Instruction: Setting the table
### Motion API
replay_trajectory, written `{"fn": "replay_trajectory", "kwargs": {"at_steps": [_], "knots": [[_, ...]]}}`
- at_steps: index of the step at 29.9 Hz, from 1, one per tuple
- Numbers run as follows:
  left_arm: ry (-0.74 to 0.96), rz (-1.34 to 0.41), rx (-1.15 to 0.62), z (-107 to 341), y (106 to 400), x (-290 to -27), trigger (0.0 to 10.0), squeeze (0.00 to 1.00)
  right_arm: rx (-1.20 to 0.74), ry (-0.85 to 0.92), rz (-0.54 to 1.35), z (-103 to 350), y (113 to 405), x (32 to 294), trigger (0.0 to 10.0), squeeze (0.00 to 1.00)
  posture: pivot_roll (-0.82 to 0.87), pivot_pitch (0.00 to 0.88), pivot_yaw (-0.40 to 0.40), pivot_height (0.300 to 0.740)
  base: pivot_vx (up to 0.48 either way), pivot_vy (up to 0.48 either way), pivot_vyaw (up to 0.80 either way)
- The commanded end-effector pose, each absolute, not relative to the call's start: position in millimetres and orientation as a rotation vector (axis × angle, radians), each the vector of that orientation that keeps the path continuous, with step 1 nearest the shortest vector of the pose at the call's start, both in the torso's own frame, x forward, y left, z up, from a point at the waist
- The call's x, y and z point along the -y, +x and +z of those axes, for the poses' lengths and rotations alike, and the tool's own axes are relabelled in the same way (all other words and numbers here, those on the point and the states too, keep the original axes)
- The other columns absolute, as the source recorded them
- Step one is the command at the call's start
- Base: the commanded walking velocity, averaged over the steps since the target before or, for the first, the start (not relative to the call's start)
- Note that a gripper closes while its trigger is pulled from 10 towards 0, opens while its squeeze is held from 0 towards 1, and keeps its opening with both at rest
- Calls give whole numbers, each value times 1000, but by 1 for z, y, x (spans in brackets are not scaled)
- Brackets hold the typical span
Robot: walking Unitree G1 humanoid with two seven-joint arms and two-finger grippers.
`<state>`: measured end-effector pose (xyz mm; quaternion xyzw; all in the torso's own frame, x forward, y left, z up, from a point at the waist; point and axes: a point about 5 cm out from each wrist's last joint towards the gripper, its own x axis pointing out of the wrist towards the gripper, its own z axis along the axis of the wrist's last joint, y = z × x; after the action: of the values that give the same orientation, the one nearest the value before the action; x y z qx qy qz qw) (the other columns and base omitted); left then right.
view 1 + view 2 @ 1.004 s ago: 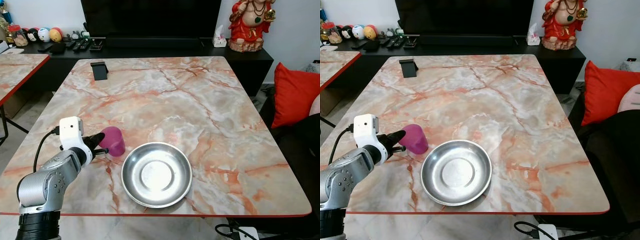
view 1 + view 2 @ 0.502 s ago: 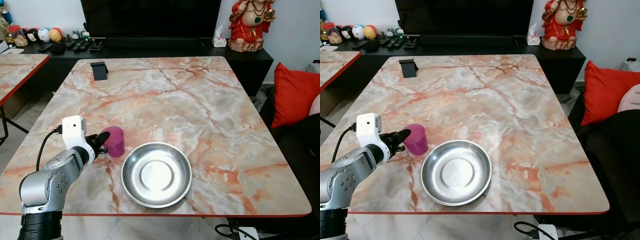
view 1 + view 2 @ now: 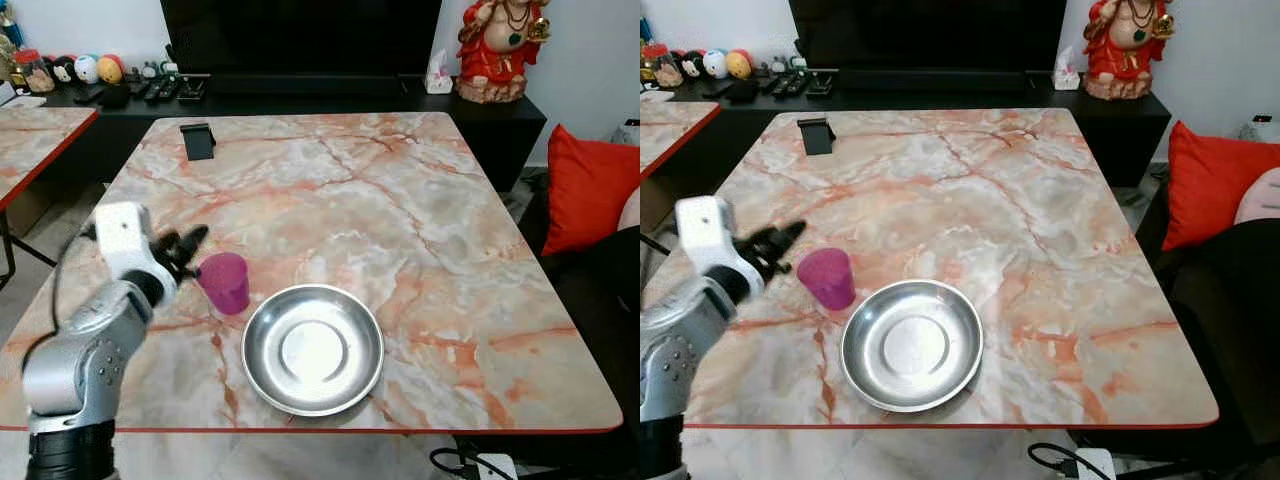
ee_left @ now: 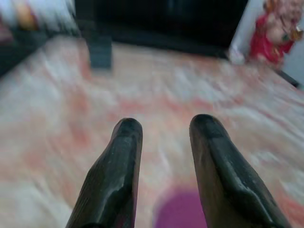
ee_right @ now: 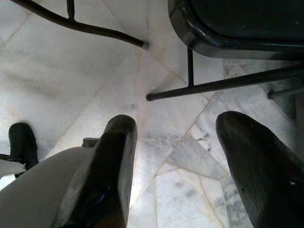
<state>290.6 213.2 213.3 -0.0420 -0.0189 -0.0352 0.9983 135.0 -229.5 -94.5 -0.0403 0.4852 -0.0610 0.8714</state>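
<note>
Left eye view: the left hand [image 3: 188, 245] hangs above the marble worktop [image 3: 400, 200], fingers spread and holding nothing. The pink cup [image 3: 225, 283] stands upright just beyond and below the fingertips, apart from them. A steel plate [image 3: 313, 348] lies beside the cup, on the side away from the hand. Right wrist view: the right hand [image 5: 178, 166], fingers spread, hangs over the tiled floor [image 5: 71, 71].

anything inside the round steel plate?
Nothing lies in the round steel plate; its shiny flat centre is bare and reflects light. The plate covers the marble-patterned table beneath it. The purple plastic cup stands just beside the plate, with the left gripper by it.
</note>
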Motion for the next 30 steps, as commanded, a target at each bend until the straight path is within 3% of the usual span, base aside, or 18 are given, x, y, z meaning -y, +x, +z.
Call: {"fn": "replay_trajectory", "kwargs": {"at_steps": [1,4,16,30], "knots": [[40,-47,92,214,285,-215,10000,0,-1018,-83,-125,-95,134,229,10000,0,-6,0,22,740,0,0,0],[206,-96,134,205,276,-205,10000,0,-1011,-81,-129,-95,134,229,10000,0,-12,0,20,740,0,0,0],[164,38,222,176,263,-195,10000,0,-1002,-79,-138,-95,132,230,10000,0,-19,0,19,740,0,0,0],[167,50,278,178,268,-193,10000,0,-1012,-87,-129,-95,132,230,10000,0,-12,0,16,740,0,463,0]]}}
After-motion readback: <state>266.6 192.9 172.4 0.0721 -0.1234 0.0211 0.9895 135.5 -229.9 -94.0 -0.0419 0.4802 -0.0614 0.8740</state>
